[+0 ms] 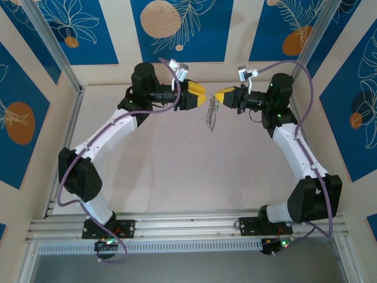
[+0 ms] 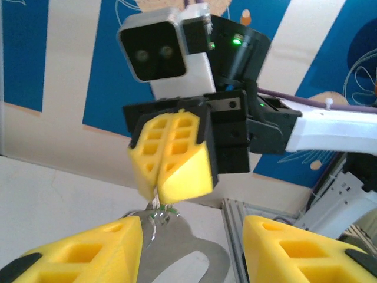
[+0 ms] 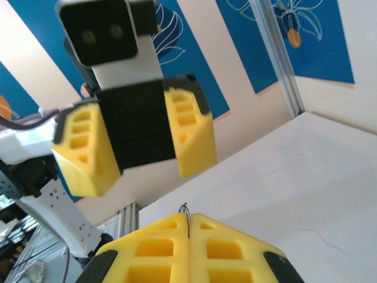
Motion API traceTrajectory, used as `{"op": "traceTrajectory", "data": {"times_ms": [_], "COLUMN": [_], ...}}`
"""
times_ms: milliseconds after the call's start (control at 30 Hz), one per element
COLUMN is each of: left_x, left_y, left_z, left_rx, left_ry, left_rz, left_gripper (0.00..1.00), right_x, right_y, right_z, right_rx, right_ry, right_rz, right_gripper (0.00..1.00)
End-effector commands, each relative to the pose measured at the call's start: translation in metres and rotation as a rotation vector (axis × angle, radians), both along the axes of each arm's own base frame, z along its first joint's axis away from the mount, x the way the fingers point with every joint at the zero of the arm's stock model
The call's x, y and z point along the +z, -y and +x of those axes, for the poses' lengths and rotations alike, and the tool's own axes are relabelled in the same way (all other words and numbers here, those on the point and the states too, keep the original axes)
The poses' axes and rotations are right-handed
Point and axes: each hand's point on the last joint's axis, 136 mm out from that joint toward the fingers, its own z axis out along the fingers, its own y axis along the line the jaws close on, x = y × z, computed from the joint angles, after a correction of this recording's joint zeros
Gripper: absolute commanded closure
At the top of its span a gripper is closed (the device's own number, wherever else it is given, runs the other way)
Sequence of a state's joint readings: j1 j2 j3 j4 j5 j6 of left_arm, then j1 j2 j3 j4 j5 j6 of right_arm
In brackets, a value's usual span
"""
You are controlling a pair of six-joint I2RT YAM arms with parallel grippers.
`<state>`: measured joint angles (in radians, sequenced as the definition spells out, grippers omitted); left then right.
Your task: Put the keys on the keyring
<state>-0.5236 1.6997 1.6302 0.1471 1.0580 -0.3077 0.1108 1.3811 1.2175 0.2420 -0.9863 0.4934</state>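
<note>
Right gripper (image 1: 219, 96): closed tight on the thin wire of the keyring; the two yellow pads meet with no gap
Left gripper (image 1: 199, 94): open, fingers apart, holding nothing; it faces the right one tip to tip, just beside it
Keyring (image 1: 212, 116): hangs free under the right fingertips, above the table (image 1: 177, 171) and not touching it; its long axis goes downward; in the left wrist view the grey loop lies between the left fingers
Keys (image 2: 160, 213): a tiny piece with a green tint sits just under the right pads, at the top of the loop; too small to tell if it is already threaded
Nearer arm: both tips are near the ring; the left one is free, so I judge it should act next
Coming move: the left fingers should meet the loop from the side, across its hanging axis
Around: purple cables (image 1: 63, 177) curve beside the arms, well apart from the ring
In the way: nothing between the tips; the loop may swing when touched
</note>
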Motion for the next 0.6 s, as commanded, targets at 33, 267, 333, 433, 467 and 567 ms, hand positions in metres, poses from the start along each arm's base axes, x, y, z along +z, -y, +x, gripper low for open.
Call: {"op": "traceTrajectory", "data": {"times_ms": [33,267,333,433,467,567], "left_x": [-0.021,-0.029,-0.029,-0.029,-0.029,-0.029], "left_y": [-0.001,0.003,0.003,0.003,0.004,0.005], "left_z": [-0.006,0.0,0.0,0.001,0.001,0.0], "left_rx": [-0.072,-0.085,-0.089,-0.091,-0.092,-0.096], "left_ry": [-0.01,-0.023,-0.025,-0.028,-0.029,-0.032], "left_rz": [0.109,0.144,0.144,0.143,0.142,0.14], "left_gripper": [0.52,0.53,0.54,0.57,0.58,0.59], "right_x": [-0.001,-0.004,-0.005,-0.005,-0.005,-0.005], "right_y": [-0.005,-0.011,-0.013,-0.015,-0.016,-0.017], "right_z": [-0.01,-0.011,-0.011,-0.011,-0.011,-0.011], "right_rx": [0.078,0.094,0.095,0.099,0.101,0.103], "right_ry": [-0.007,-0.014,-0.014,-0.014,-0.013,-0.012], "right_rz": [-0.023,-0.025,-0.026,-0.026,-0.026,-0.026], "right_gripper": [1.0,1.0,1.0,1.0,1.0,1.0]}}
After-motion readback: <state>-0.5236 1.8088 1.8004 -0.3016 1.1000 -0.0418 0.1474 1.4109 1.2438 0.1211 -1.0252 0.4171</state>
